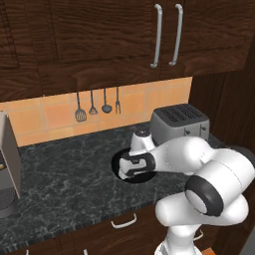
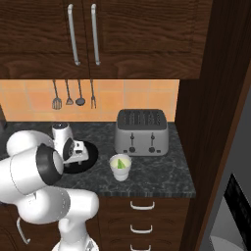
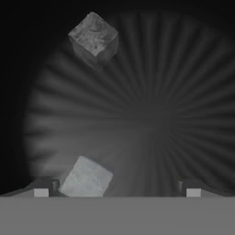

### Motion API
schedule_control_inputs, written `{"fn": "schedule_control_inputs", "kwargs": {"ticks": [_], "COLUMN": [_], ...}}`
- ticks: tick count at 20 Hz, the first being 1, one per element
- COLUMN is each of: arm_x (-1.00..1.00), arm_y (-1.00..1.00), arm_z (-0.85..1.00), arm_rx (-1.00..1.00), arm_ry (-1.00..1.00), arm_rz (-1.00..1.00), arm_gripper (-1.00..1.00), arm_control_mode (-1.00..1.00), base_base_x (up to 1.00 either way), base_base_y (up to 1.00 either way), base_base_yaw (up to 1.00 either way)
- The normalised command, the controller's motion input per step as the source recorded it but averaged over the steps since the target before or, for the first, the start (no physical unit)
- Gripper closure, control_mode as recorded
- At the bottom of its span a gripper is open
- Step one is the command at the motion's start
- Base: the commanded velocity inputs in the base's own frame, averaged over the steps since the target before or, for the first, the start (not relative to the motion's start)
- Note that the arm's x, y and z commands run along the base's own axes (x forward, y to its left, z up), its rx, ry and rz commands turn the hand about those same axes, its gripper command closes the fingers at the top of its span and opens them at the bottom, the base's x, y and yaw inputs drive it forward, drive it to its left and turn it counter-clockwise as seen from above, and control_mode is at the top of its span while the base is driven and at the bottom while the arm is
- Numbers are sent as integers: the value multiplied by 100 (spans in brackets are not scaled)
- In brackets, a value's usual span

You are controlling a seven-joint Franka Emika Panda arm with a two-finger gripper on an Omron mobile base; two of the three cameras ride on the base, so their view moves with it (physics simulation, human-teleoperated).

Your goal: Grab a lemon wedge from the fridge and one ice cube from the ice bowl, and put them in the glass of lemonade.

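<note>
My gripper (image 3: 118, 189) points down into the black ice bowl (image 3: 151, 114) and is open, with nothing held. One ice cube (image 3: 86, 179) lies just inside the left fingertip, and another ice cube (image 3: 94, 36) lies at the far side of the bowl. From the base, the hand (image 1: 134, 164) hovers over the ice bowl (image 1: 118, 169) on the dark counter. The glass of lemonade (image 2: 120, 169) stands right of the ice bowl (image 2: 91, 156), with a small yellow-green lemon wedge (image 2: 120, 163) lying in it. A grey fridge (image 2: 230, 220) edge shows at the lower right.
A silver toaster (image 2: 141, 131) stands behind the glass, close to the bowl. A coffee machine (image 1: 7, 164) sits at the counter's left end. Utensils (image 1: 92, 105) hang on the tiled wall, under dark wood cabinets (image 1: 99, 35). A tall wood panel (image 2: 211, 122) bounds the counter's right side.
</note>
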Motion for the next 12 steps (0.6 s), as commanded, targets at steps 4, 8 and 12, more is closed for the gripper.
{"fn": "schedule_control_inputs", "kwargs": {"ticks": [4, 8, 12], "arm_x": [2, 1, 2], "arm_y": [0, 0, 0], "arm_z": [0, 0, -1], "arm_rx": [0, 0, 0], "arm_ry": [0, 0, 0], "arm_rz": [0, 0, 0], "arm_gripper": [-100, -100, -100], "arm_control_mode": [-100, -100, -100], "base_base_x": [0, 0, 0], "base_base_y": [0, 0, 0], "base_base_yaw": [0, 0, 0]}}
